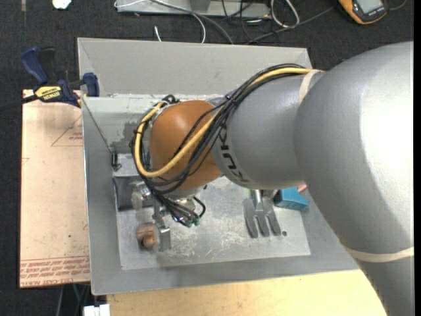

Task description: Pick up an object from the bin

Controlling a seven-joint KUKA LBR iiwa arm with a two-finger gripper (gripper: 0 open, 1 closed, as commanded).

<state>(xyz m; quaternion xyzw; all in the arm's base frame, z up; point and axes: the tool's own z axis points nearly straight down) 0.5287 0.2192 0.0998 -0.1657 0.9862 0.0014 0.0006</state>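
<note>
My gripper (162, 234) reaches down from under the orange dome into the front left part of the bin. A small round brown lump (145, 237) lies on the bin floor right beside it, on its left and touching or nearly touching it. I cannot tell whether the lump is gripped. A grey metal fork-like piece (261, 217) lies further right on the floor, apart from the gripper.
A blue block (292, 200) with a pink bit (302, 188) behind it lies near the right wall, partly under the arm. A small dark thing (115, 160) sits against the left wall. The arm covers the back and right of the bin.
</note>
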